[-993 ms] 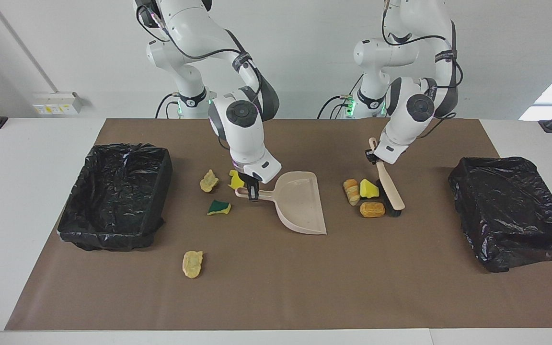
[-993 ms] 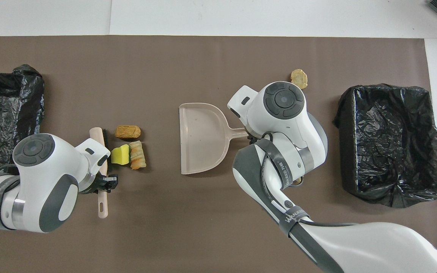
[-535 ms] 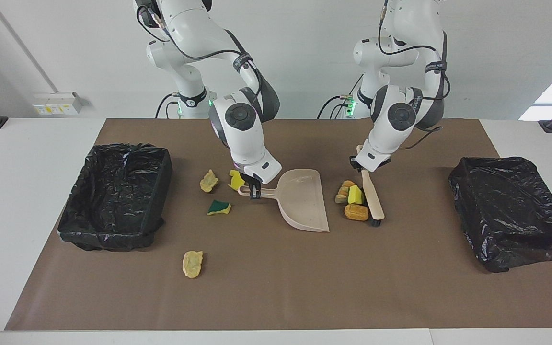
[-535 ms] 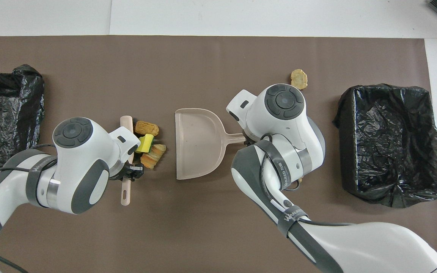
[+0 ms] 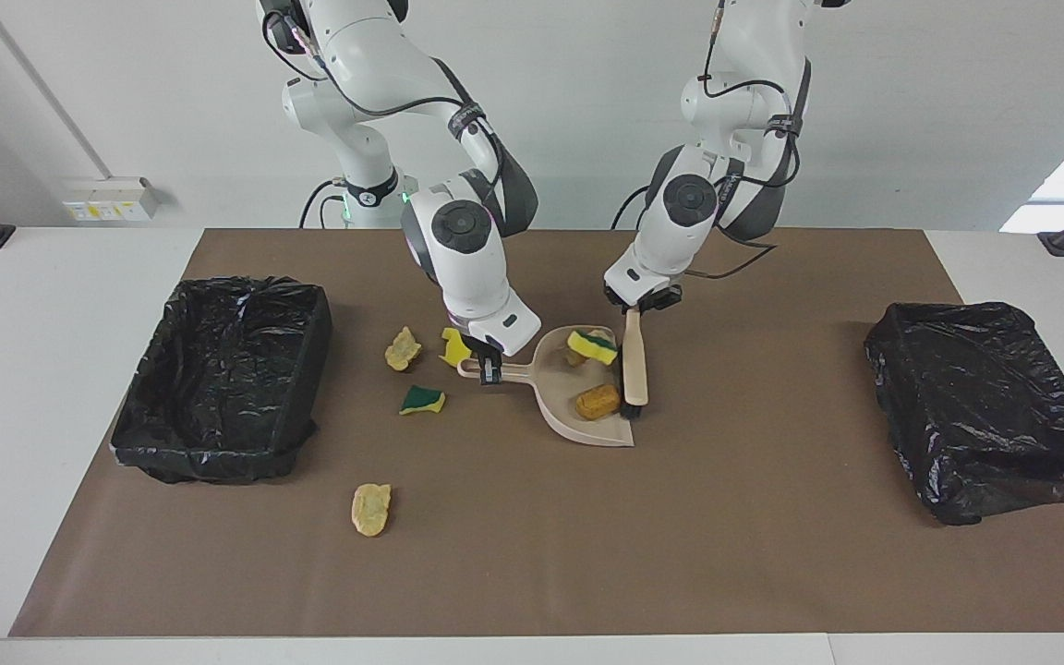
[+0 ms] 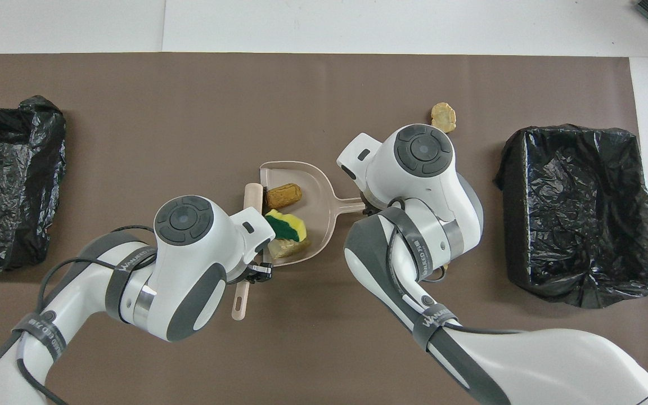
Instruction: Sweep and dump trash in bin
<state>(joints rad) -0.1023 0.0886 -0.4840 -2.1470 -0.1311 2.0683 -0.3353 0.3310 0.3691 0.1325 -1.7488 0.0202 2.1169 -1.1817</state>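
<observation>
We see the right gripper (image 5: 489, 368) clamped on the handle of the dustpan (image 5: 587, 425), which lies flat on the brown mat (image 5: 532, 554) near the middle of the table. The left gripper (image 5: 641, 304) is clamped on the handle of the brush (image 5: 634, 365); the brush lies along the pan's open mouth, at the edge toward the left arm's end, its black bristles at the lip.

Three pieces of trash sit in the dustpan. An orange-brown lump (image 5: 598, 401) lies near the mouth, just beside the brush. A green-and-yellow sponge (image 5: 592, 345) lies nearer to the robots than the lump, and a beige piece (image 6: 286, 248) lies partly under it, largely hidden in the facing view.

Four pieces lie outside the dustpan, all toward the right arm's end from it. A yellow chunk (image 5: 453, 346) lies just beside the pan's handle and the right gripper. A beige rock (image 5: 402, 349) lies beside that chunk, a little more toward the right arm's end. A second green sponge (image 5: 423, 399) lies farther from the robots than those two, near the handle. A fourth lump (image 5: 371, 508), beige-yellow, lies well apart from the dustpan, farther from the robots than all the rest.

Two bins lined with black bags stand well apart from the dustpan: one bin (image 5: 223, 379) at the right arm's end of the mat, its mouth open upward, and another bin (image 5: 989, 406) at the left arm's end.
</observation>
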